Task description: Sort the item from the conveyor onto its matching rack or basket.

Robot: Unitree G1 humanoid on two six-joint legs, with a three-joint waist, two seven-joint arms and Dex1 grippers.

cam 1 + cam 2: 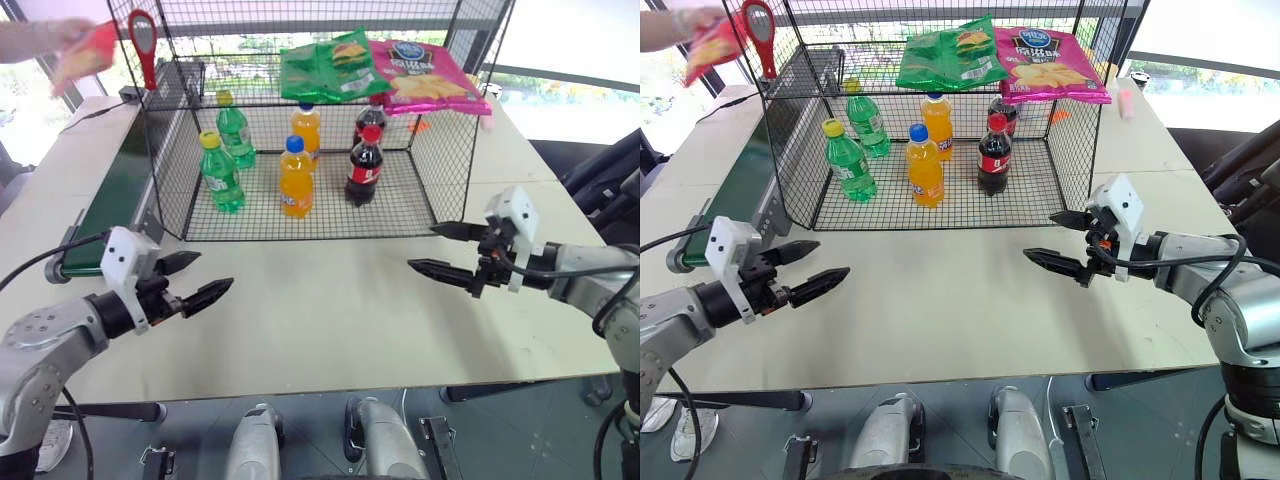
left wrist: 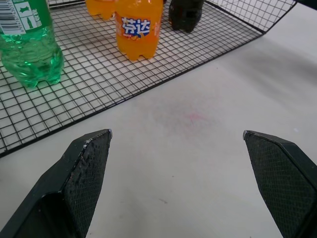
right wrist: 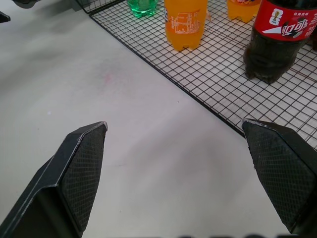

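A matte white table (image 1: 330, 320) fills the middle, bright windows behind. At 12 o'clock stands a black wire cage (image 1: 440, 170); its flat grid top (image 1: 250, 62) carries crinkly bags. The green belt (image 1: 115, 190) runs at 10 o'clock. A person's hand (image 1: 40, 38) holds the red bag (image 1: 85, 55) above its far end. Left gripper (image 1: 190, 280) and right gripper (image 1: 445, 250) both gape wide, empty.

A person's hand (image 1: 45, 35) at the far end of the conveyor (image 1: 110, 195) is cut off by the picture's edge. It holds the red chip bag (image 1: 85, 55), which is blurred, its logo unreadable. Cage wires partly screen the bottles behind.
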